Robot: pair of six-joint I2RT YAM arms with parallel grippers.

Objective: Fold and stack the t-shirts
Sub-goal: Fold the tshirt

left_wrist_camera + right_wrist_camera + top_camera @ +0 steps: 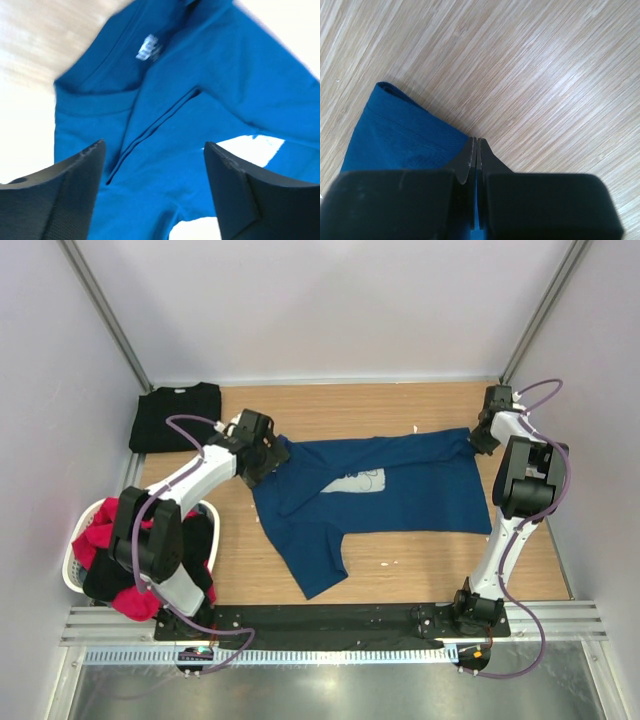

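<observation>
Navy t-shirt stretches left-to-right across the table. Right gripper pinches its far-right edge. Left gripper hangs wide open above the collar.

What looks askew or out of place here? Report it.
The blue t-shirt lies uneven: one part juts slantwise toward the near edge, and a fold partly covers its pale print. In the basket at left, red cloth and black cloth hang over the rim. Nothing looks torn.
</observation>
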